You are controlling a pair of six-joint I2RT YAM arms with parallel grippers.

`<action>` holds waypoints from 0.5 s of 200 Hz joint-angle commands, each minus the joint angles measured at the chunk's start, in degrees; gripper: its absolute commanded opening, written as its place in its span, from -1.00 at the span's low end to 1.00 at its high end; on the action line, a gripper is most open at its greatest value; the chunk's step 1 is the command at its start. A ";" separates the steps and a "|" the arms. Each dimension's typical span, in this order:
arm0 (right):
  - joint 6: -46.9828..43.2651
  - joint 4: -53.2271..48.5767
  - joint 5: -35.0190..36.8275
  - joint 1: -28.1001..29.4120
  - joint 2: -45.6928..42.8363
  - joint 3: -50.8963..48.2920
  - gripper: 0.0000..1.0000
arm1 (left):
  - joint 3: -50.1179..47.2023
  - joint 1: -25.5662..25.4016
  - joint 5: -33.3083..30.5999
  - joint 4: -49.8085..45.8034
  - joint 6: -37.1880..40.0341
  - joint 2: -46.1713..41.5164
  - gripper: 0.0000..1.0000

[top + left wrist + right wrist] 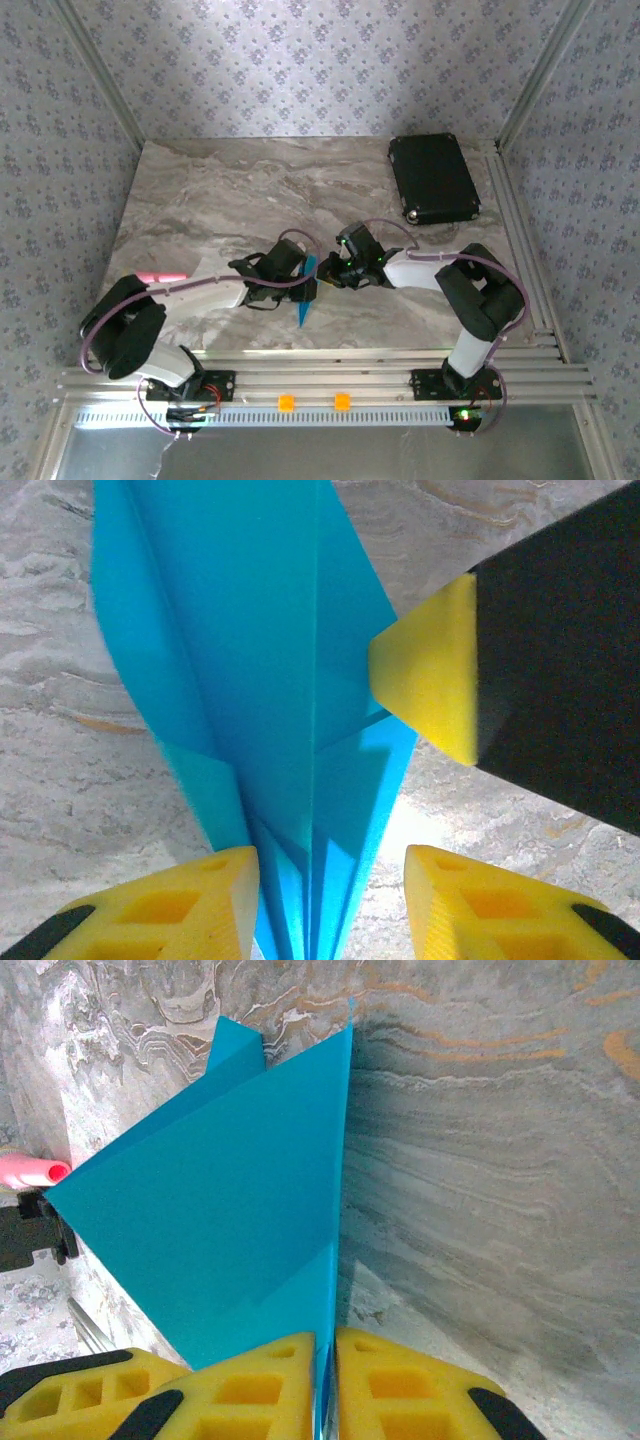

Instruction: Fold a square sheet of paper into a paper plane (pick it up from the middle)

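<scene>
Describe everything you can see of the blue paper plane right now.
The paper plane is thin, matte, bright cyan paper folded into a narrow pointed dart, with sharp lengthwise creases and layered flaps. It is held up on edge over the marble table between the two arms, its point toward the near edge. The right claw is shut on a folded edge. The left claw straddles it with its jaws open, a gap showing on one side.

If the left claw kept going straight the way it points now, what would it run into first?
The folded bright cyan-blue paper plane: it lies between the fingers of the open left claw. A yellow fingertip of the right claw sits close beside that line, though depth is unclear.
</scene>
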 commanded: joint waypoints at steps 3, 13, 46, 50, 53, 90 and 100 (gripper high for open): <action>0.65 -0.14 -0.43 -0.38 0.37 -0.70 -0.72 | 1.69 -0.25 -0.16 -0.58 1.09 1.29 -0.16; 0.65 -0.14 -0.51 -0.35 0.37 -0.82 -0.72 | 1.77 -0.25 -0.18 -0.56 1.11 1.85 -0.17; 0.80 -0.10 -0.45 -0.35 0.41 -0.93 -0.72 | 2.08 -0.44 -1.10 -1.16 0.95 2.96 -0.19; 0.81 -0.10 -0.49 -0.41 0.45 -0.91 -0.72 | 2.02 -0.47 -1.08 -1.05 0.97 2.81 -0.20; 0.81 -0.06 -0.51 -0.46 0.44 -0.91 -0.72 | 1.99 -0.44 -1.12 -0.96 0.93 2.78 -0.19; 0.68 -0.36 -0.41 -0.55 0.18 -1.19 -0.72 | 2.08 -0.69 -2.42 -1.54 0.77 0.93 -0.18; 0.67 -0.36 -0.45 -0.65 0.19 -1.26 -0.72 | 1.83 -0.70 -2.45 -1.44 0.86 0.19 -0.17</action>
